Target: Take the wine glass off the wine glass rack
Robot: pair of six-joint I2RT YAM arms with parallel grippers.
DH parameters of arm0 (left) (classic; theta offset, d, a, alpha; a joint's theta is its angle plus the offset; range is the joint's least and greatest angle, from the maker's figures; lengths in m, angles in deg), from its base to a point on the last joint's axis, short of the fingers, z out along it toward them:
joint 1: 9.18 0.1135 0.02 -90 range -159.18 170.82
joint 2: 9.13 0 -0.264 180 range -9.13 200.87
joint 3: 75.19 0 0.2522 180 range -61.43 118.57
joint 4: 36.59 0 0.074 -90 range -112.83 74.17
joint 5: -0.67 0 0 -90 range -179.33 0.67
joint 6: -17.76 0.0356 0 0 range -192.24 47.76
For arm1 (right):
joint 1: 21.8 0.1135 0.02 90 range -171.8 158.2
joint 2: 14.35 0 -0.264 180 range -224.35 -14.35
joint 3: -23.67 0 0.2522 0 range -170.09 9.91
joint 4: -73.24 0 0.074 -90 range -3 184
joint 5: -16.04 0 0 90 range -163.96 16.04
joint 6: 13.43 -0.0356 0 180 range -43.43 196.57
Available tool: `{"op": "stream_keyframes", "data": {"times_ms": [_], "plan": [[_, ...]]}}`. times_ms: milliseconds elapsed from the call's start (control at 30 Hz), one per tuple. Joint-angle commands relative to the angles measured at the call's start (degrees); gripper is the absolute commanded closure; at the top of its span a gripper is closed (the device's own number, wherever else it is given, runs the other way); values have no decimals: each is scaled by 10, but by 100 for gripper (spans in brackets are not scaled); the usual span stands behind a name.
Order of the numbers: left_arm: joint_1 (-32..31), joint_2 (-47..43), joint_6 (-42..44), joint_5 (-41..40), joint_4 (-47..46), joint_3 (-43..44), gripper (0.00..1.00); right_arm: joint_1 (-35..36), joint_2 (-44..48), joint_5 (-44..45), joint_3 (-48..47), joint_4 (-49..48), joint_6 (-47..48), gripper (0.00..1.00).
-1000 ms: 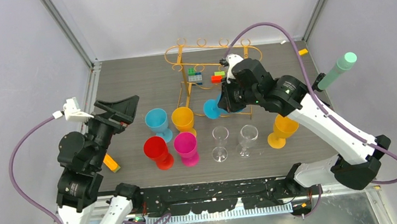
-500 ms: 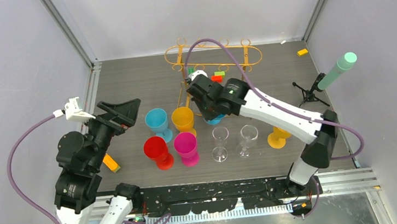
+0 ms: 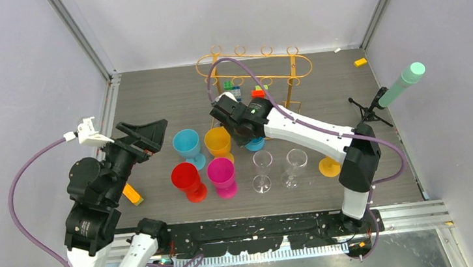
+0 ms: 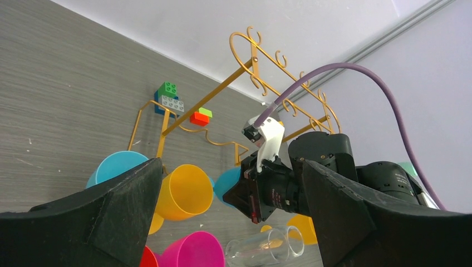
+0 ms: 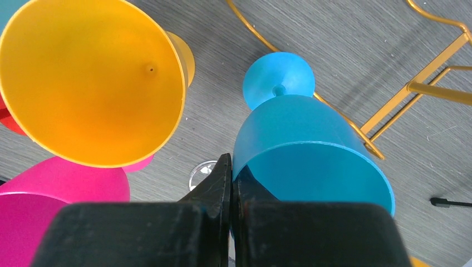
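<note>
Your right gripper (image 5: 231,167) pinches the rim of the blue wine glass (image 5: 300,128). The glass is tilted, off the wine glass rack (image 5: 434,92), just beside the yellow glass (image 5: 89,78). Your left gripper (image 4: 231,167) is spread wide.

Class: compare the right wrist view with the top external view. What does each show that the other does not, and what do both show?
Only the right wrist view: the right gripper shut on the rim of the blue glass, and that glass's hollow inside. Only the top external view: the open left gripper, the oval top of the rack, the toy blocks. Both: the yellow glass, the magenta glass, the rack's lower wires.
</note>
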Motion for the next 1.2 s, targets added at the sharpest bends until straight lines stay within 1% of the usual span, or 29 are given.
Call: {"op": "stream_keyframes", "data": {"times_ms": [0,167,433,667,833,1033,1167], "plan": [[0,-4,13,0,-6,7,2,2,-12,12,-16,-22,7,100],[0,-7,12,-1,-7,5,2,2,-22,6,-8,-25,4,99],[0,-8,12,-1,-3,4,2,1,-32,-9,0,-25,-3,96],[0,-10,12,-4,-3,4,2,2,-17,25,-3,-20,-8,98],[0,-10,11,-4,-3,4,2,3,7,31,-29,-4,-2,99],[0,-10,10,-5,-3,4,2,7,28,-13,-53,22,15,99],[0,-10,10,-4,-3,5,2,9,34,-69,-54,27,27,99]]}}
